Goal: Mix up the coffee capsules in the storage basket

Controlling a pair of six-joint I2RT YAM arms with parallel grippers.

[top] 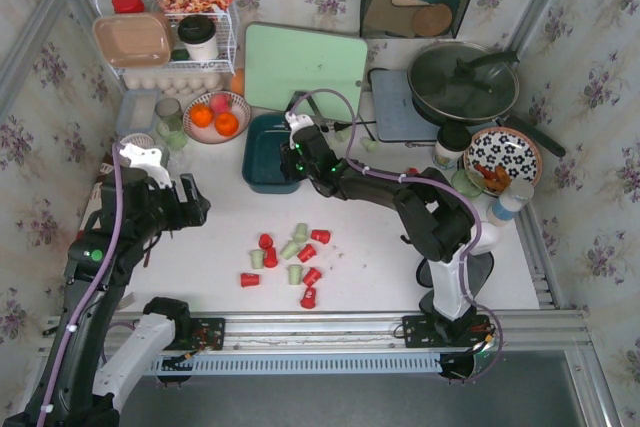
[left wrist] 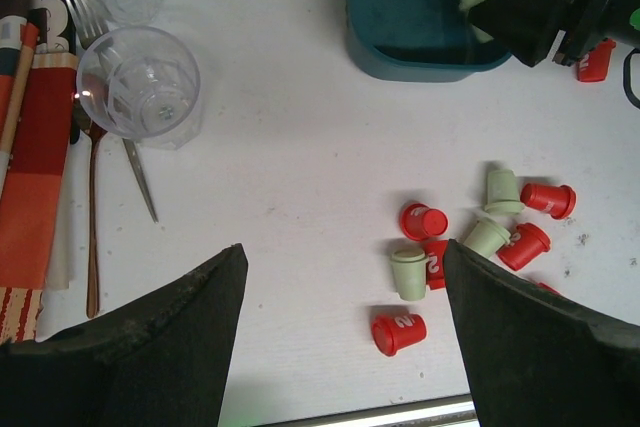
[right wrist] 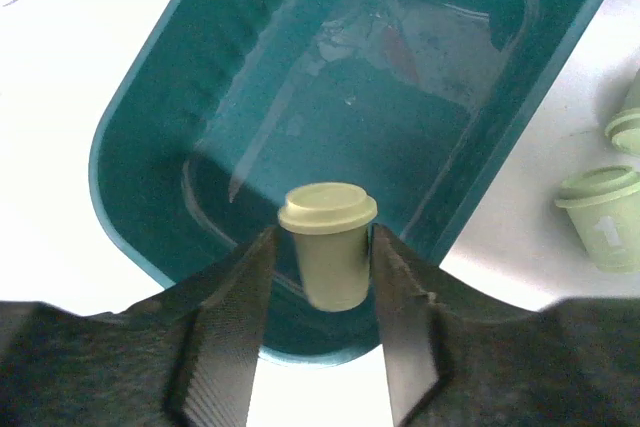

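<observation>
Nearest the table's (left wrist: 290,137) front edge, the left gripper (left wrist: 345,252) hangs with jaws wide apart to the left of scattered red and green coffee capsules (left wrist: 423,220). Farther back, the right gripper (right wrist: 322,239) is letting go of one pale green capsule (right wrist: 330,257) above the teal storage basket (right wrist: 400,97).

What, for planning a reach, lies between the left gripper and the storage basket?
Only bare table between left gripper and storage basket; left wrist view shows it.

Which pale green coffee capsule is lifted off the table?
The pale green capsule between the right gripper's fingers, upright above the storage basket. The other green capsules lie on the white table, beside the basket or among the red ones.
</observation>
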